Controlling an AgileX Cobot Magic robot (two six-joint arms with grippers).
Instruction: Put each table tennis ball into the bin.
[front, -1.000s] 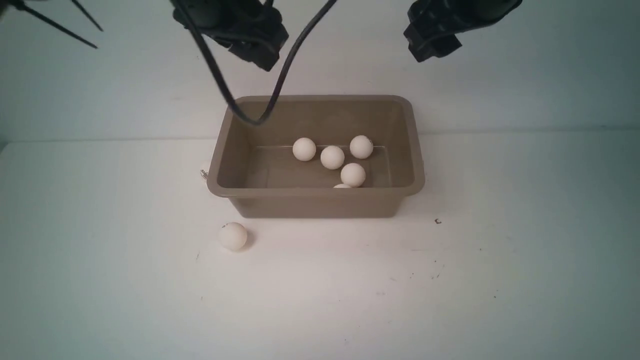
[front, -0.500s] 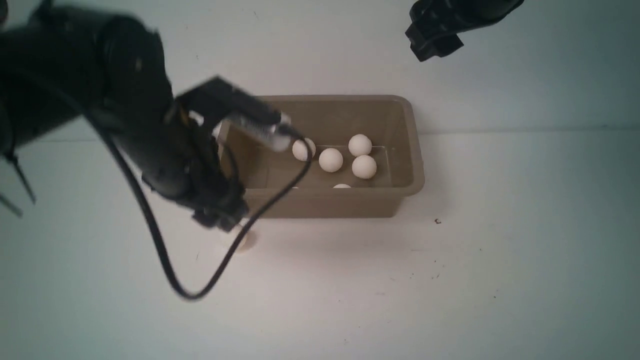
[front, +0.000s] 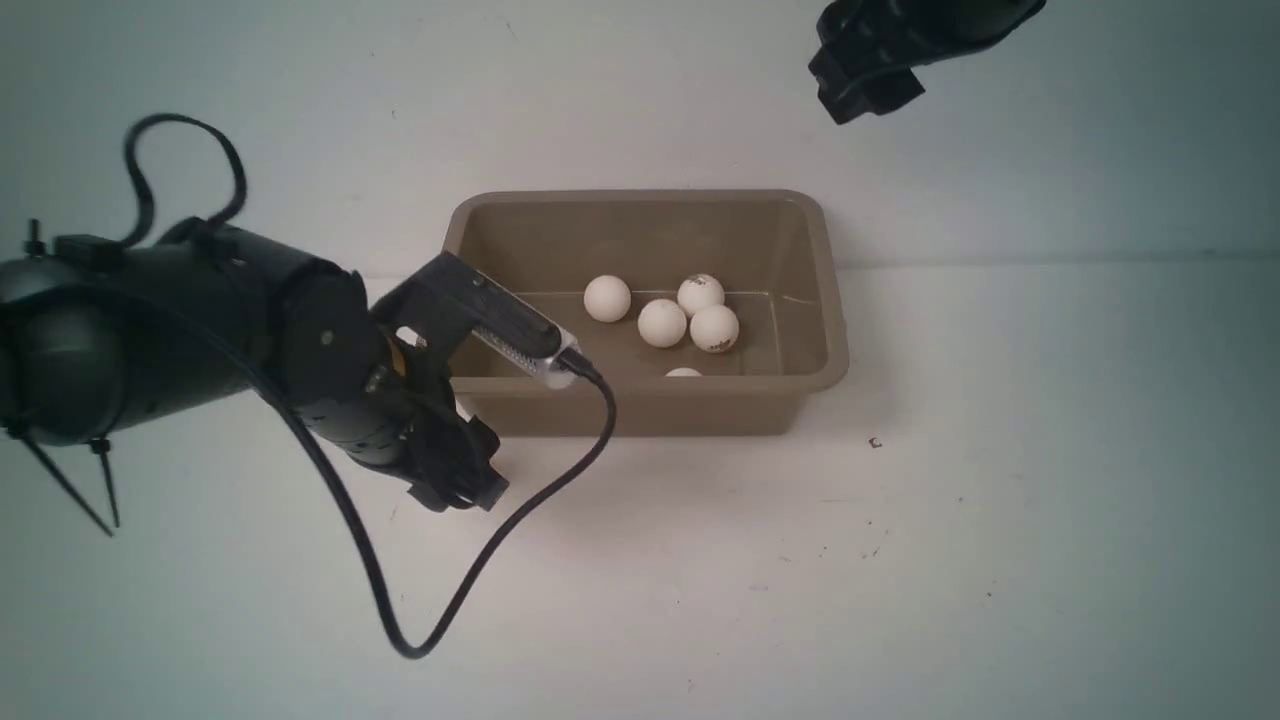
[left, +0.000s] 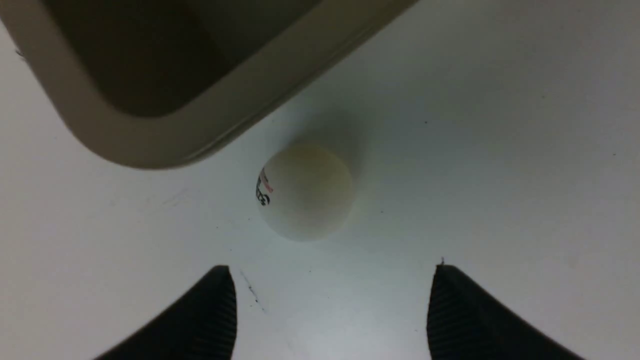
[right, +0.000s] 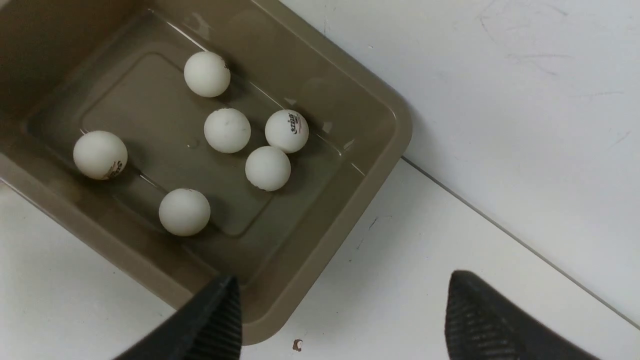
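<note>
— how many are in the bin (front: 650, 408)?
— six table tennis balls (right: 227, 130) on its floor, counting from above. three are bunched near the middle, a fourth is just beside them, and two more lie along the bin's near long wall. a couple of them show a printed logo.
— any outside it?
— one. the loose ball (left: 304, 192) sits on the white table (front: 900, 560) just beside the bin's near left corner, with small red-and-black print on its side.
— and there are two arms?
— two. the left gripper (left: 332, 300) is down low at that same corner of the bin, jaws spread wide with nothing in them. the loose ball lies just ahead of the fingertips, not between them. one black cable (front: 480, 570) from that arm loops over the table in front of the bin.
— and the other one?
— the right gripper (right: 345, 300) hangs high up by the bin's far right corner, its jaws wide apart too, and empty.
</note>
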